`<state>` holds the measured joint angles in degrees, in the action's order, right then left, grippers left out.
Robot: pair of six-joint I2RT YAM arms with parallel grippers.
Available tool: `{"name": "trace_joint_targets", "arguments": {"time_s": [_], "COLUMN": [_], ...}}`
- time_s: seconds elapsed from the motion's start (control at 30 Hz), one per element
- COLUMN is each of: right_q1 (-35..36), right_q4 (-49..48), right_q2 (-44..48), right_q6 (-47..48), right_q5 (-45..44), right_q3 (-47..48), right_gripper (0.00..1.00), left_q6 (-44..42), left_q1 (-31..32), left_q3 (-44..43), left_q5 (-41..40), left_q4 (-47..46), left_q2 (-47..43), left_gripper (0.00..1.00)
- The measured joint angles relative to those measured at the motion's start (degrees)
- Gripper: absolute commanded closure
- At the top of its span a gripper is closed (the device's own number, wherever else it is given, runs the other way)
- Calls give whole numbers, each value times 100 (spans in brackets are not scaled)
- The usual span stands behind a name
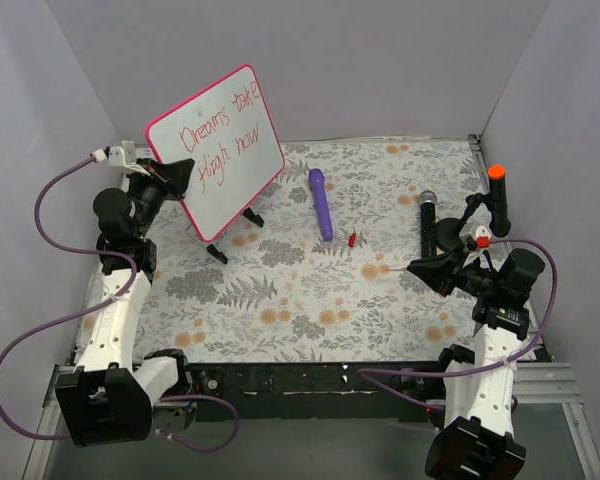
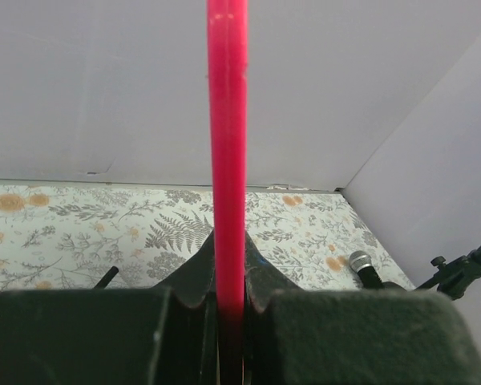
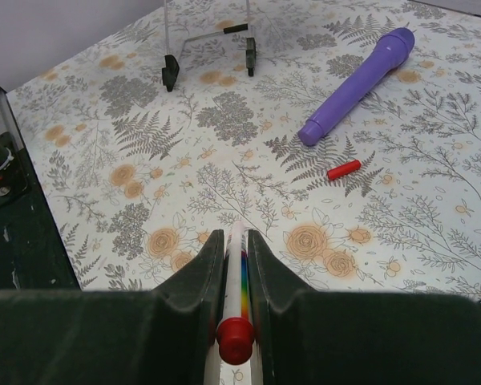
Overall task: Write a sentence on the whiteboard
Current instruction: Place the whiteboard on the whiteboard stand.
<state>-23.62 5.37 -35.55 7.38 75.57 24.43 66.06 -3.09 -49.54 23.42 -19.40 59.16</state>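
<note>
**A:** How do the jaws of the left gripper stand?

**B:** Pressed onto the left edge of the whiteboard. From the left wrist, the pink frame runs straight up out of the narrow slot between the fingers.

**A:** Where is the board?

**B:** At the far left of the table, above a small stand with black feet. Its white face is turned toward the near side. I cannot tell whether its bottom edge rests on the stand.

**A:** Which way does it run?

**B:** It is tilted. The sentence, in red and starting with "Dreams", sits in two lines that climb from left to right.

**A:** And the right gripper?

**B:** Its jaws are pinched on a slim white marker with a rainbow stripe and a red end. The marker lies along the fingers, and its front end points left over the table at the near right.

**A:** What else is down there?

**B:** A purple stick lies mid-table, its long axis running near to far. A small red cap is just beside its near end. A black microphone lies at the right.
</note>
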Motion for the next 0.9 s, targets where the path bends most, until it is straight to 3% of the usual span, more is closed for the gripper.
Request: {"name": "trace_joint_targets", "arguments": {"time_s": [0.27,0.57,0.9], "right_q1": [0,0,0], "right_q4": [-94,-105,-125], "right_q2": [-57,-74,-127], "right_q6": [-63,-101,-101], "right_q5": [221,271,260], "right_q3": [0,0,0], "right_gripper": [99,99,99], "left_q6": [404,339,544], "left_q1": [-804,-1108,-1526], "left_q3": [1062,1215,1480], "left_q5": [1062,1856,2179], "left_q4": [-1469,-2618,-3818], "left_q2": [142,846,1672], "left_gripper": [100,100,100]}}
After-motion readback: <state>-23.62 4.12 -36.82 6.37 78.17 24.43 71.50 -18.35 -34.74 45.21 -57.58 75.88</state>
